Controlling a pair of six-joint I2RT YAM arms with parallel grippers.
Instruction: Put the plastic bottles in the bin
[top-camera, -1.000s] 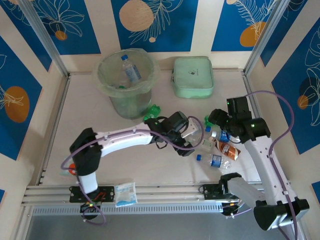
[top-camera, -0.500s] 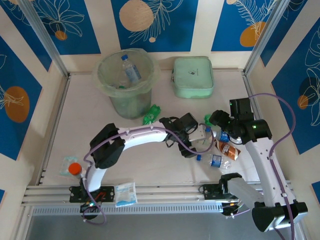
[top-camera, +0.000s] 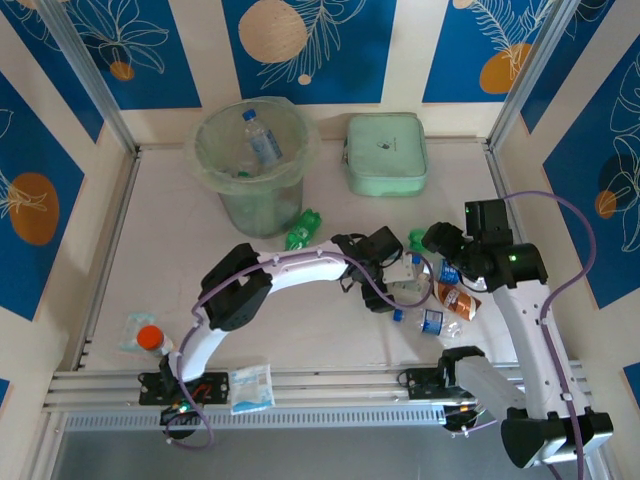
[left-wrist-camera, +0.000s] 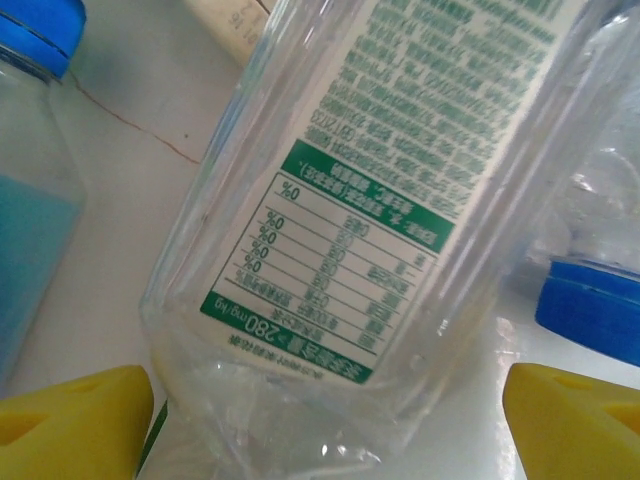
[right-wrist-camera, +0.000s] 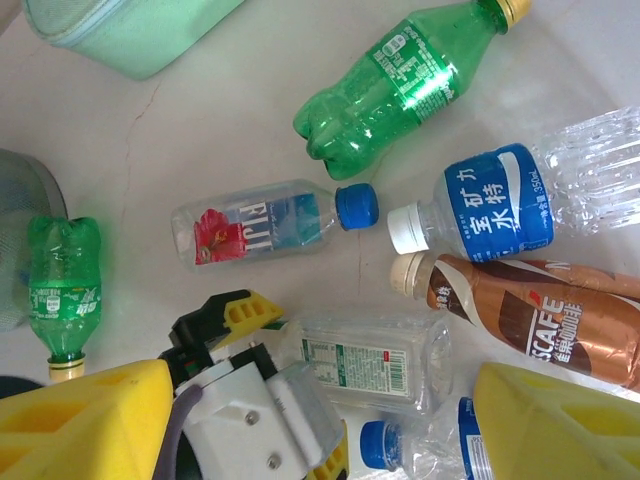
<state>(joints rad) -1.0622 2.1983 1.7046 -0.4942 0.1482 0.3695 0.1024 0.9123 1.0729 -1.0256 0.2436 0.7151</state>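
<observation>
My left gripper (top-camera: 398, 270) lies low over a heap of plastic bottles right of centre. Its yellow fingers (left-wrist-camera: 75, 420) stand open on either side of a clear bottle with a white-and-green label (left-wrist-camera: 360, 200), a gap on each side. My right gripper (right-wrist-camera: 320, 430) hovers open high up to the right of that same bottle (right-wrist-camera: 375, 360), holding nothing. Around it lie a green bottle (right-wrist-camera: 400, 90), a flower-label bottle (right-wrist-camera: 260, 225), a blue-label bottle (right-wrist-camera: 500, 205) and a brown coffee bottle (right-wrist-camera: 530, 315). The bin (top-camera: 205, 150) stands at the back left with a bottle (top-camera: 262, 140) inside.
A mint-green case (top-camera: 386, 153) lies at the back right of the bin. Another green bottle (top-camera: 300, 228) rests by the bin's foot. An orange-capped bottle (top-camera: 148, 337) lies front left, and a white-and-blue packet (top-camera: 251, 387) sits on the front rail.
My left arm has stretched further right into the heap, and its jaws have narrowed a little around the clear bottle. The right arm has barely shifted.
</observation>
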